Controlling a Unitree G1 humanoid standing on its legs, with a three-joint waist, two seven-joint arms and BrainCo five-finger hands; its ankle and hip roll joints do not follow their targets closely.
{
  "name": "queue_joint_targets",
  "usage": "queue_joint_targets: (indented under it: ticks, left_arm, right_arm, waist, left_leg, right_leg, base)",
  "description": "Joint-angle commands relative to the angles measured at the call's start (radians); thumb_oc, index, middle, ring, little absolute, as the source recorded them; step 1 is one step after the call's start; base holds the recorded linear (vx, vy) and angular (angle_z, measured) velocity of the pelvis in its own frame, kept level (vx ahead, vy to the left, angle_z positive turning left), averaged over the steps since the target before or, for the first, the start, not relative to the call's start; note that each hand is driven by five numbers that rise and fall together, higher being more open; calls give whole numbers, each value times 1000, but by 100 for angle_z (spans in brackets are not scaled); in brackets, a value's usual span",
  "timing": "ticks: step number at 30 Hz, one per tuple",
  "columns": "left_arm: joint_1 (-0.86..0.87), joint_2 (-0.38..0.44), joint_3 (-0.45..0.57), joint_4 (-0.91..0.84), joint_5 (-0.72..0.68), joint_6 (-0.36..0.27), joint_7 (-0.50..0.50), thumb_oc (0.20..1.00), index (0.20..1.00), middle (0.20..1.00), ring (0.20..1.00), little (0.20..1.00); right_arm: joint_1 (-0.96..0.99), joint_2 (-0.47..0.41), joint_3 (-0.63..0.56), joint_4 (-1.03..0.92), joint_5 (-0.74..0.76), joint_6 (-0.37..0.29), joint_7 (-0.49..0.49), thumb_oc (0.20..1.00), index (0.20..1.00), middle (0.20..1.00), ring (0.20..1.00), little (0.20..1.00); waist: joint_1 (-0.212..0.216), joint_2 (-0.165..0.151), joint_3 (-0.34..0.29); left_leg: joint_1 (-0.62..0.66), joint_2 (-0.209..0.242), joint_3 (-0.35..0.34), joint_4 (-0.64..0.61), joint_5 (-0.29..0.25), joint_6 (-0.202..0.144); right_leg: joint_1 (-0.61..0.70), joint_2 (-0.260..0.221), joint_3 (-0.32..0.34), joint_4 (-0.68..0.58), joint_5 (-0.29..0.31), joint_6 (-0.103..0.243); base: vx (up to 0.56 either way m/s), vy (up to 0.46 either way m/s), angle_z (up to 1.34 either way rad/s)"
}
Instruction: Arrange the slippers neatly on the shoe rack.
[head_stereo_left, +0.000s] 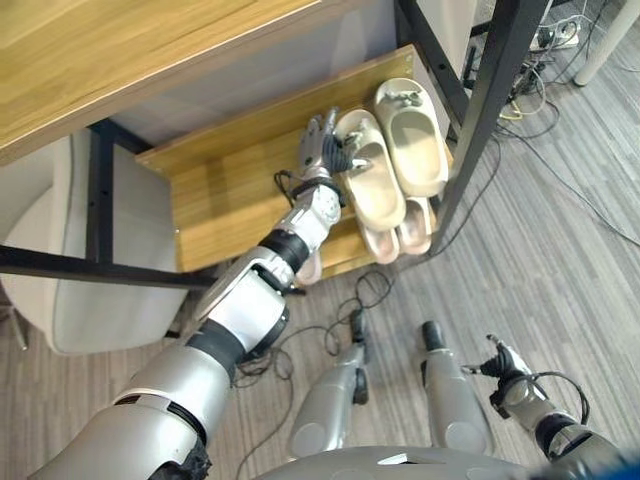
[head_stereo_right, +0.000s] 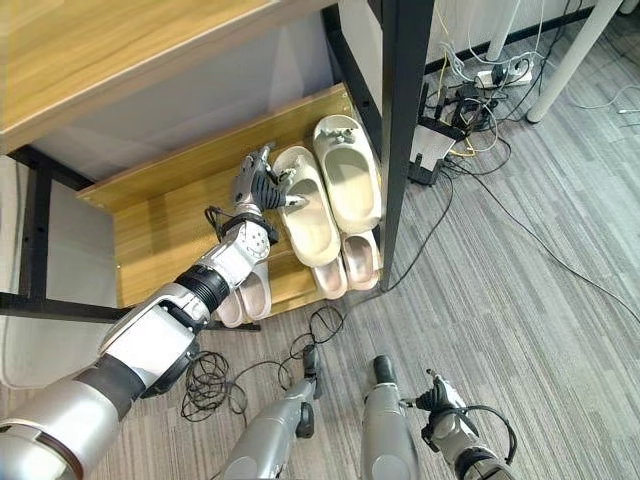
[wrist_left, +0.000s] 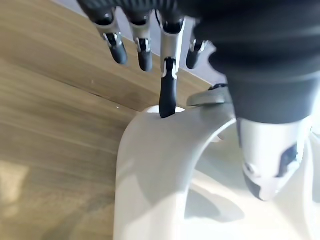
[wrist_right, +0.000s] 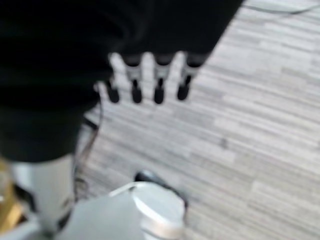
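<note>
2 cream slippers (head_stereo_left: 395, 150) lie paired on the shoe rack (head_stereo_left: 230, 190).

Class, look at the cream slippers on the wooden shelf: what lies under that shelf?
Pink slippers stick out below the wooden shelf that carries the cream slippers; their far parts are covered by it. The left hand touches one cream slipper.

Your left arm stretches forward and down, its hand (head_stereo_left: 322, 148) held out with fingers (wrist_left: 168, 90) straight and spread, thumb apart. Your right hand (head_stereo_left: 508, 372) hangs low at your side, fingers relaxed.
</note>
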Motion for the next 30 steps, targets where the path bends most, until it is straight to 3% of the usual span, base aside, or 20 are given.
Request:
queue_joint_targets:
  ticks: [1, 15, 30]
  left_arm:
    - [26, -102, 24, 9, -27, -51, -73, 1000, 1000, 1000, 1000, 1000]
    - [44, 12, 62, -150, -7, -65, -30, 1000, 1000, 1000, 1000, 1000]
    - [190, 232, 176, -359, 26, -72, -6, 1000, 1000, 1000, 1000, 1000]
  right_arm:
    - [20, -15, -20, -32, 20, -1, 4, 1000, 1000, 1000, 1000, 1000]
    - [60, -7, -41, -35, 7, -4, 1, 1000, 1000, 1000, 1000, 1000]
    - [97, 9, -68, -68, -15, -9, 7, 1000, 1000, 1000, 1000, 1000]
  waist:
    - [-17, 50, 10]
    - [0, 63, -4]
    - [34, 68, -18]
  left_leg:
    - [-32, -12, -33, 110, -101, -3]
    - [-25, -15, -46, 102, -97, -6]
    - [-24, -21, -57, 104, -98, -9]
  right_leg:
    - [30, -25, 11, -44, -39, 47]
    - [44, -25, -1, -48, -43, 46]
    - [57, -27, -14, -53, -46, 45]
  base:
    - [0, 0, 0]
    - [0, 0, 0]
    - [2, 3, 2]
